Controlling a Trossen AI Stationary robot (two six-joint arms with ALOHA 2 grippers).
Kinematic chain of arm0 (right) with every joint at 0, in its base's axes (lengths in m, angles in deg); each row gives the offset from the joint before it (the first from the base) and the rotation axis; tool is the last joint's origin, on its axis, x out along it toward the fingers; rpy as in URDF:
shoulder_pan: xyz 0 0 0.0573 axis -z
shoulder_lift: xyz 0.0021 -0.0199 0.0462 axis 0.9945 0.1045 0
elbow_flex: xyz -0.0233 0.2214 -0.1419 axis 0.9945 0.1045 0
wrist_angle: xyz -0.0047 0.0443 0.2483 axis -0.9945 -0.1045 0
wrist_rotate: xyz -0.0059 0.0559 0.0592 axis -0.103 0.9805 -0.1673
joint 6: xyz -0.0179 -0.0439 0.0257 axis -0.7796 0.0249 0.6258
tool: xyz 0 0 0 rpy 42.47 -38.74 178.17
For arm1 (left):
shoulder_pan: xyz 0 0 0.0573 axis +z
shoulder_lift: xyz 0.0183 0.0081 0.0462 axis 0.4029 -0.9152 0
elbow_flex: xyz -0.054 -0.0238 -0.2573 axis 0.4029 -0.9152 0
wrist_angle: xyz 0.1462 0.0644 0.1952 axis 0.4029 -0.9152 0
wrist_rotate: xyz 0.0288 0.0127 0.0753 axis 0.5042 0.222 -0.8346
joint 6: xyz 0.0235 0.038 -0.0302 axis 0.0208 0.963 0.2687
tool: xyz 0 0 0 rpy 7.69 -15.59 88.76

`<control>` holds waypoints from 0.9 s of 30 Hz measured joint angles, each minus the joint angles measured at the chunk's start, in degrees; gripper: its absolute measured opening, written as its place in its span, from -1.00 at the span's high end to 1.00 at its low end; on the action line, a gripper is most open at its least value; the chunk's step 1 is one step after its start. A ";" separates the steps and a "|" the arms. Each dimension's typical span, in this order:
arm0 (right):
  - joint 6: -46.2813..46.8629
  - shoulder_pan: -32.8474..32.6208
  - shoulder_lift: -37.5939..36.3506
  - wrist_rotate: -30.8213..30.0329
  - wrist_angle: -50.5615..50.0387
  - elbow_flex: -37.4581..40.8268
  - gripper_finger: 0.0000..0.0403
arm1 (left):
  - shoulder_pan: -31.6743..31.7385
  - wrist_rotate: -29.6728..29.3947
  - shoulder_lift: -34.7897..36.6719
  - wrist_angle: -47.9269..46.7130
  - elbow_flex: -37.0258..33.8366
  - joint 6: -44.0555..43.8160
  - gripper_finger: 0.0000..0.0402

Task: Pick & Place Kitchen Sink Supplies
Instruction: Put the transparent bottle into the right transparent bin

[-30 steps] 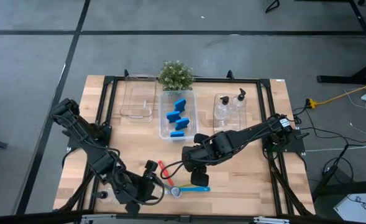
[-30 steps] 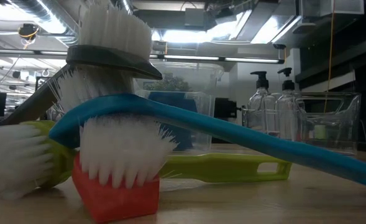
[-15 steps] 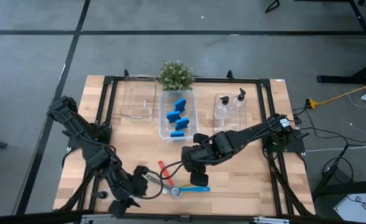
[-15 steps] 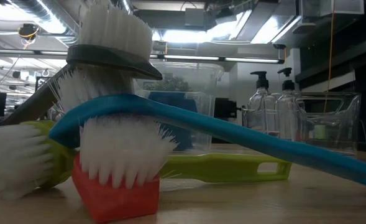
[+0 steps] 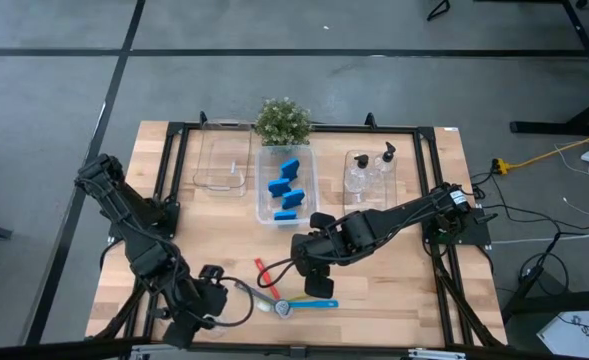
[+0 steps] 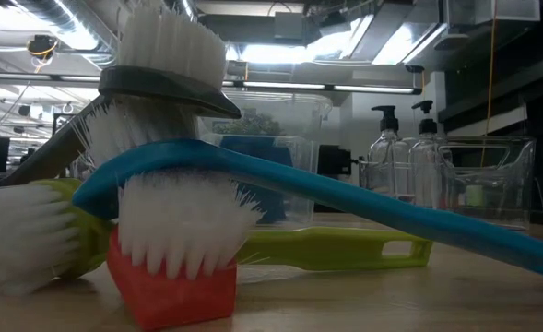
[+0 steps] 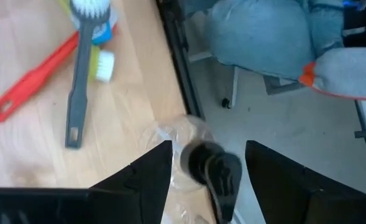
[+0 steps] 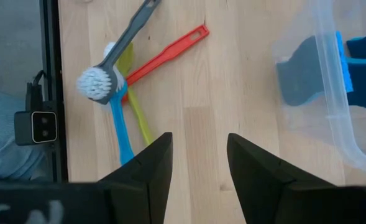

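Note:
A small clear bottle with a black pump top (image 7: 204, 167) stands on the wood by the table's near edge. My left gripper (image 7: 207, 149) (image 5: 206, 292) is open and its fingers stand on either side of the bottle; I see no touch. Grey (image 8: 125, 38), red (image 8: 168, 52), blue (image 8: 122, 134) and yellow-green (image 8: 139, 119) brushes lie crossed in a pile (image 5: 279, 298), heads stacked in the low view (image 6: 170, 184). My right gripper (image 8: 198, 140) (image 5: 300, 262) hovers open just beyond the pile. Blue sponges (image 5: 287, 185) sit in the middle bin and bottles (image 5: 369, 168) in the right bin.
Three clear bins stand along the far side, the left one (image 5: 222, 165) beside a potted plant (image 5: 282, 120). Bare wood lies between the bins and the brushes. A person's legs (image 7: 263, 37) show just past the near edge, close to my left gripper.
My left gripper has moved away from the brush pile toward the table's left, along the near edge, turning as it went. It now stands over the upright bottle. The brushes and my right arm have stayed put.

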 joint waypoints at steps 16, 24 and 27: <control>0.00 -0.03 0.00 0.02 -0.01 0.00 0.24 | -3.07 -1.68 0.00 -2.00 0.01 -5.07 0.02; -0.02 -0.04 0.00 0.00 -0.02 0.00 0.24 | -3.62 -2.77 -1.61 -2.00 0.02 -5.07 0.02; -0.02 -0.04 0.00 0.00 -0.02 0.00 0.24 | -3.64 -2.77 -2.16 -2.00 0.02 -5.07 0.02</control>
